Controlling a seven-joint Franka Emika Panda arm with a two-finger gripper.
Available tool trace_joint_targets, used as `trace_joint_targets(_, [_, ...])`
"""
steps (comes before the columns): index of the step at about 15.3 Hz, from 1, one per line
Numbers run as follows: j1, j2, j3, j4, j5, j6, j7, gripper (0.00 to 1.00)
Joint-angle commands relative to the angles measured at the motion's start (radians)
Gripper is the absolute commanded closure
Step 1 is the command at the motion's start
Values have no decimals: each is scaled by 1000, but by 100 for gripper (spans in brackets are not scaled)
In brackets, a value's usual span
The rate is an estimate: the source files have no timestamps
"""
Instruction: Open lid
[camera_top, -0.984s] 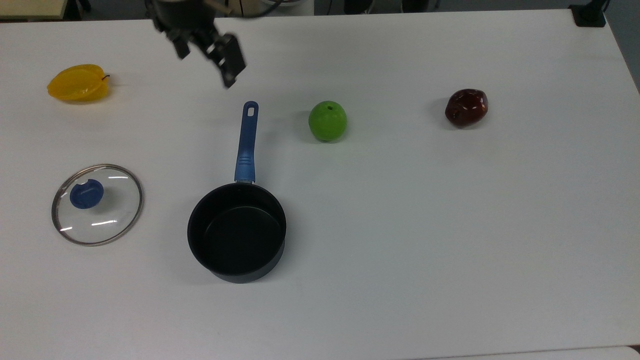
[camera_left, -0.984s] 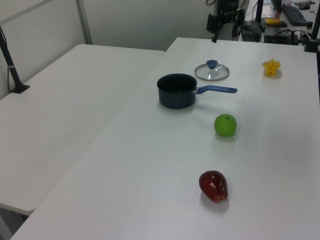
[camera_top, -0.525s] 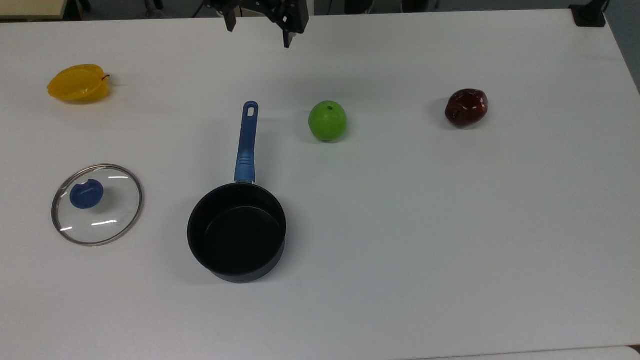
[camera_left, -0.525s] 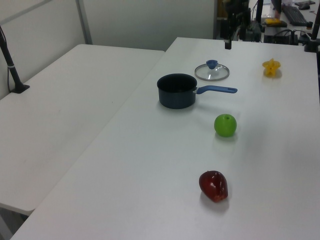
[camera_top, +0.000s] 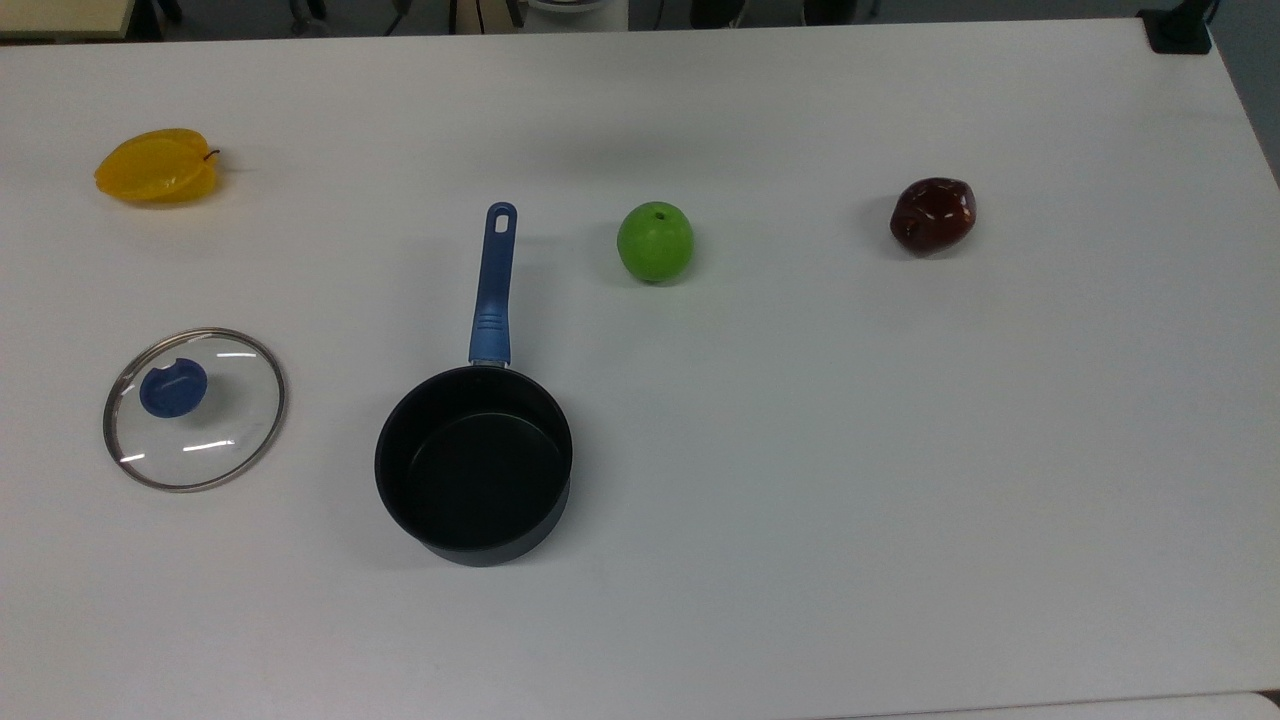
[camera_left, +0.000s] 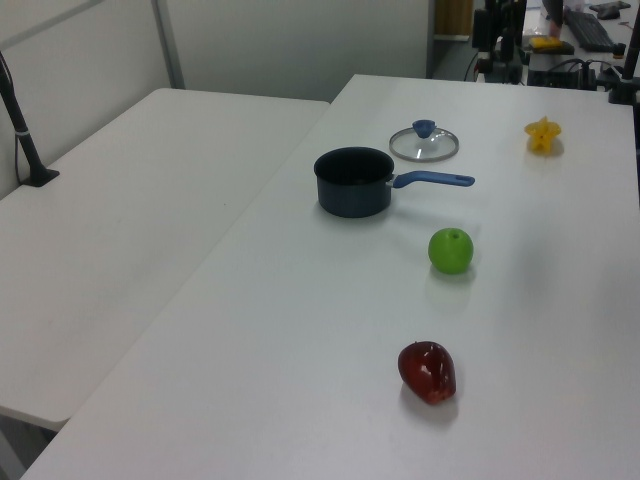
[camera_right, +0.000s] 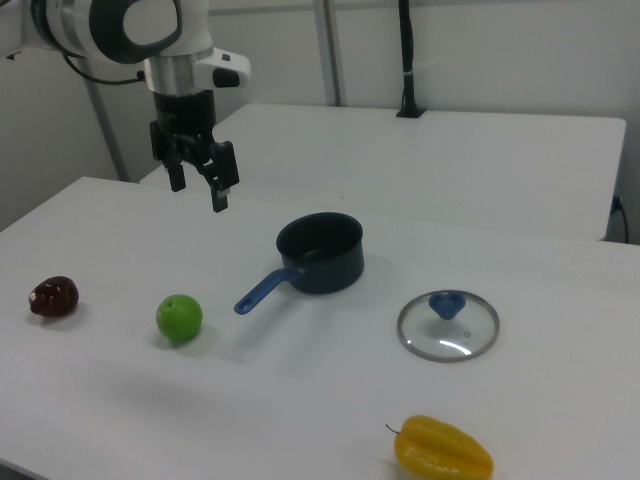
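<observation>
Glass lid (camera_top: 194, 409) off saucepan (camera_top: 473, 463); hand (camera_right: 199, 182) open, aloft.

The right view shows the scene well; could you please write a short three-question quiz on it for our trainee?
1. True or false: the lid sits on the saucepan.
2. In the right view, which fruit lies nearest the handle's free end: A) green apple, B) red fruit, C) yellow fruit?
3. Fill in: the open gripper holds ____.

Key: 1. False, it lies on the table, apart. 2. A. 3. nothing.
</observation>
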Motion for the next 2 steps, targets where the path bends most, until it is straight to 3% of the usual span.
trace_joint_targets(1, [8, -13, -2, -8, 15, -17, -13, 0])
trace_joint_targets(2, [7, -13, -4, -2, 15, -20, -13, 0])
